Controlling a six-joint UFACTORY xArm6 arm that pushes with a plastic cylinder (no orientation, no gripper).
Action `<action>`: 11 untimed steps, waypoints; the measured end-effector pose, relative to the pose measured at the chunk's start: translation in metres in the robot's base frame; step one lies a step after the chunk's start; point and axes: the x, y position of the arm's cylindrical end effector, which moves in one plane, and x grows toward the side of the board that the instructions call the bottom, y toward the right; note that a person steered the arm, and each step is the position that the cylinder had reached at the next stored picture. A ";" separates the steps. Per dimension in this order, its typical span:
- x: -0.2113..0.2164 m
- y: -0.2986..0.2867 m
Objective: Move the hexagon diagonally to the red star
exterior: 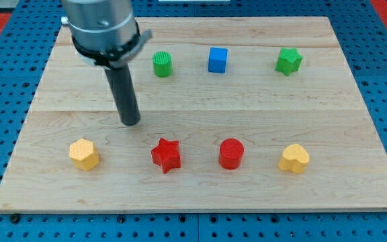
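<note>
The yellow hexagon (84,154) sits at the view's lower left of the wooden board. The red star (166,155) lies to its right in the same row, with a clear gap between them. My tip (132,122) rests on the board above that gap, up and to the right of the hexagon and up and to the left of the star. It touches neither block.
A red cylinder (231,153) and a yellow heart (294,158) continue the lower row to the right. A green cylinder (162,64), a blue cube (218,60) and a green star (288,61) line the upper row. The board (59,195) lies on blue pegboard.
</note>
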 end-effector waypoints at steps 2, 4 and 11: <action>0.090 -0.006; 0.096 -0.072; 0.018 -0.075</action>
